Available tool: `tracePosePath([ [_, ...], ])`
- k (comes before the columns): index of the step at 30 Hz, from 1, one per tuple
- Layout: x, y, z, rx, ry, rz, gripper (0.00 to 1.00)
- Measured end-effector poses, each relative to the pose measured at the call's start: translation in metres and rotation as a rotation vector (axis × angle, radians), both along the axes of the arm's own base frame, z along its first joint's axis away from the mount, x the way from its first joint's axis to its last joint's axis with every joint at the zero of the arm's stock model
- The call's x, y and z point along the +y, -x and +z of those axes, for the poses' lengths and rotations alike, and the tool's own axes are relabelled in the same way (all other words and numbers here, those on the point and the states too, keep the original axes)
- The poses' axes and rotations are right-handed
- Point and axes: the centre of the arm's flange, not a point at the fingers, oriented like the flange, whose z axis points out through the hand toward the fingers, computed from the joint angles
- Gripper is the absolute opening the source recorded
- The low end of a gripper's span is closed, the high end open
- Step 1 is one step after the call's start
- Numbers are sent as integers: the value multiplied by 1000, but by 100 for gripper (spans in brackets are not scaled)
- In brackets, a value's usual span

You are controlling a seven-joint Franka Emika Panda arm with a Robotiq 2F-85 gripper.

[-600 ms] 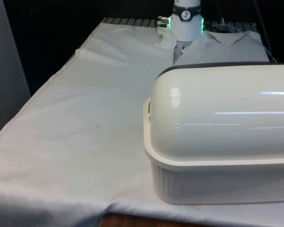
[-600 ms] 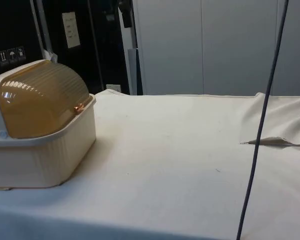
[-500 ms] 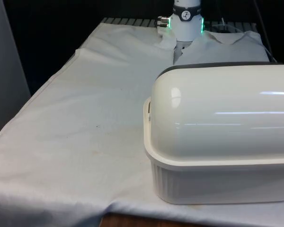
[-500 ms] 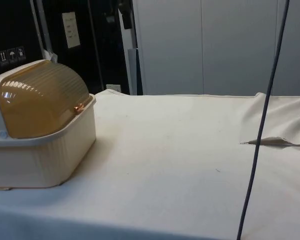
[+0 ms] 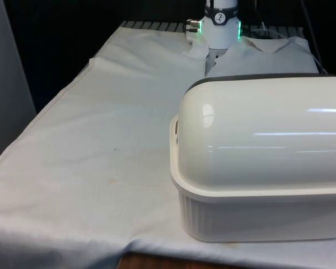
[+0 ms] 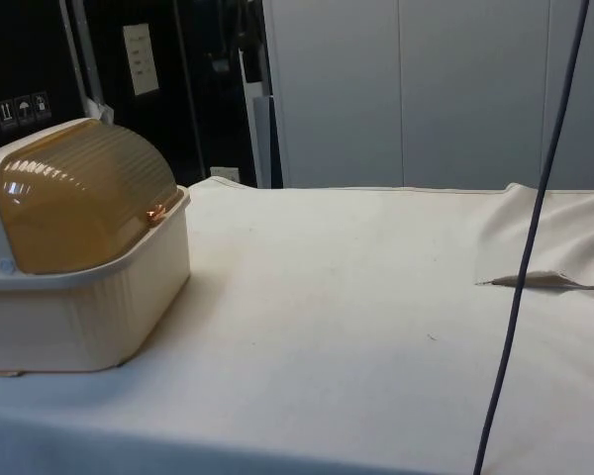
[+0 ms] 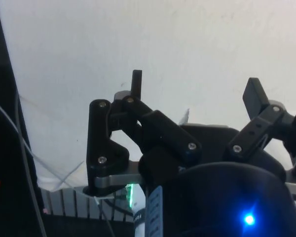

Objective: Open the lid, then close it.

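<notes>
A cream bread box (image 6: pixel 99 317) stands at one end of the table. Its ribbed amber roll lid (image 6: pixel 79 198) is pulled down shut, reaching the box's front rim. In the front view the bread box (image 5: pixel 263 151) turns its rounded white back to the camera, on the front view's right. My gripper (image 7: pixel 195 88) hangs open high over bare white cloth, its two black fingers (image 7: pixel 136 81) wide apart with nothing between them. It is away from the box.
A thin dark cable (image 6: pixel 523 277) hangs down across the side view near a raised fold in the cloth (image 6: pixel 544 282). The arm's white base (image 5: pixel 220 25) stands at the table's far end. Bare white cloth (image 5: pixel 101 140) spreads beside the box.
The hanging cable in the side view has swung slightly to the right. The bread box and its lid have not moved.
</notes>
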Motion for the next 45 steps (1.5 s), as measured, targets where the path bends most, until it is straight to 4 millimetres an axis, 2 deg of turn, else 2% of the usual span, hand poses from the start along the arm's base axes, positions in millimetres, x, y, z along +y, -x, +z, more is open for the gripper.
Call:
tracePosePath([
  [5, 12, -1, -14, -21, 0, 4, 100],
  [19, 29, -14, -39, -66, 3, 16, 100],
  [45, 47, -22, -83, -175, -2, 36, 100],
])
